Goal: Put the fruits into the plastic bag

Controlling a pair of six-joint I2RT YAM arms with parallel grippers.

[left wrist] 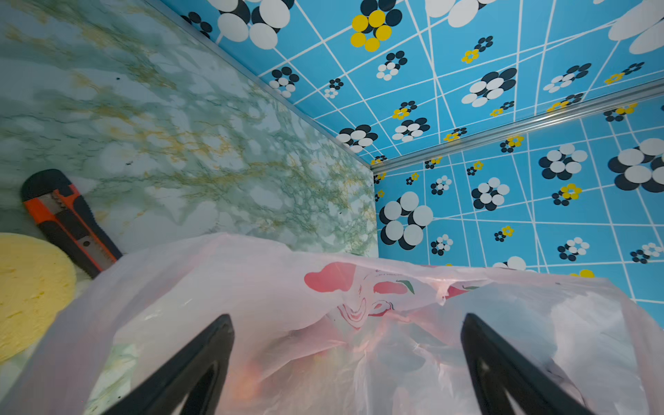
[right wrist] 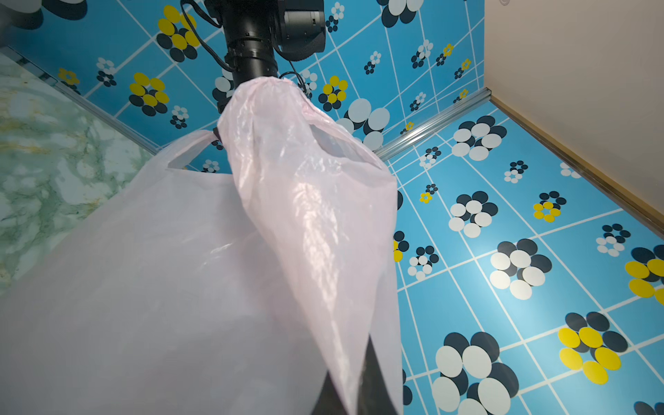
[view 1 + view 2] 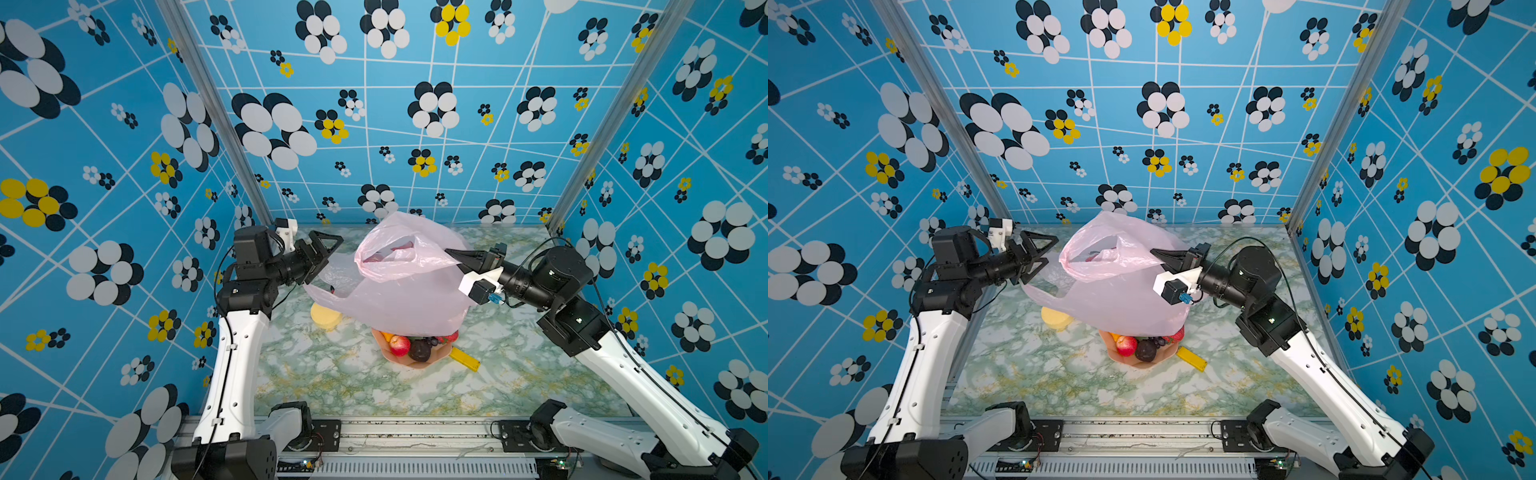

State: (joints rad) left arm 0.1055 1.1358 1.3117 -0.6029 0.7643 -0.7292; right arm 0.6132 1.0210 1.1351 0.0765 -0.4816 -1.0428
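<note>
Your right gripper (image 3: 451, 252) is clamped on the rim of the plastic bag (image 3: 399, 299), and the thin pink film drapes over its fingers in the right wrist view (image 2: 161, 287). Your left gripper (image 3: 332, 249) is released, its fingers spread wide with nothing between them. In the left wrist view the bag's printed side (image 1: 287, 287) lies just past the fingertips (image 1: 224, 323); you cannot tell whether they touch it.

Take the salmon-pink plate (image 3: 415, 365) as your mark. The bag hangs lifted above it and covers its far half, mouth up and turned towards the left gripper, in both top views (image 3: 1113, 299). The fruits sit on the plate's near half: a red apple (image 3: 400, 345), a dark plum (image 3: 419, 351), purple grapes (image 3: 432, 341), and a strawberry (image 3: 452, 336) at the bag's lower edge. A yellow sponge (image 3: 326, 316) lies near the plate's left side, partly under the bag. A flat yellow block (image 3: 465, 359) lies just beside the plate's right edge. An orange and black utility knife (image 1: 68, 219) lies next to the sponge.
</note>
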